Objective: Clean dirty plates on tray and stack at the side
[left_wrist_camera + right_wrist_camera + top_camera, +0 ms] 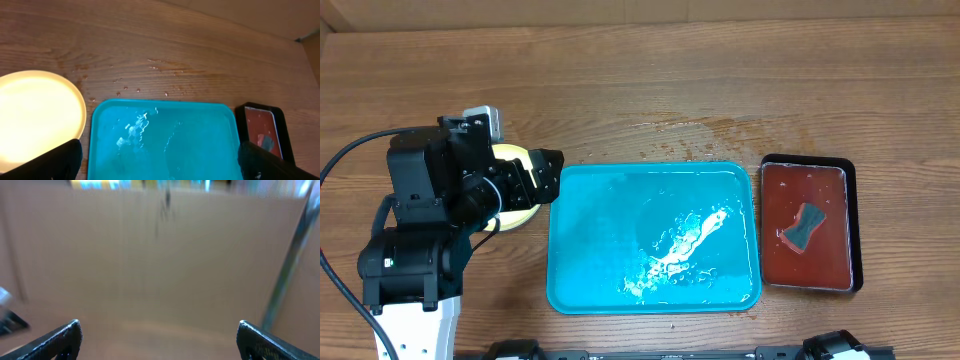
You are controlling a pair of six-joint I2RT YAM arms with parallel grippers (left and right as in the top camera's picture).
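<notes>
Inside red tray (825,262), grey sponge (805,227)

Left arm (425,200) — boxy black housings, white lower link (415,330), looping black cable (350,149), black claw (542,178).

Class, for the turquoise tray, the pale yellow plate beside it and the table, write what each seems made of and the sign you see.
Turquoise tray: probably plastic, glossy; uniform colour, rounded moulded corners, water sheen.
Pale yellow plate: likely plastic, smooth, even colour, thin rim.
Table: wood or wood-look laminate; brown grain lines.
</notes>
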